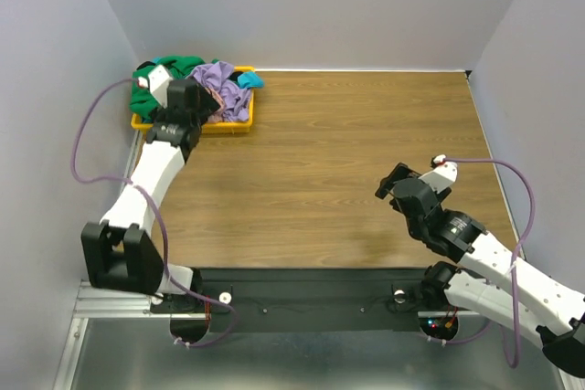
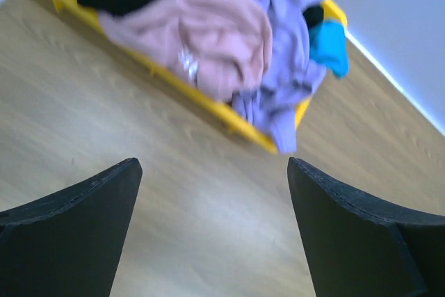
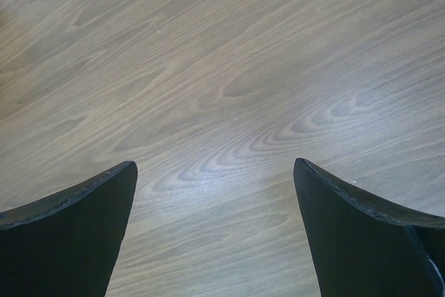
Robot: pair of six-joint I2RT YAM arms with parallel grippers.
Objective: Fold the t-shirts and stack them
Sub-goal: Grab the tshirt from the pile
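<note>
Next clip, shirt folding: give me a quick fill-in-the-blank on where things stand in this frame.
The t-shirts lie heaped in a shallow tray coloured ____.
The tray sits at the far ____ corner of the tabletop in the top view.
The left gripper reaches toward the tray, its jaws ____.
The right gripper, over the tabletop, holds ____.
Missing words: yellow; left; open; nothing.
</note>
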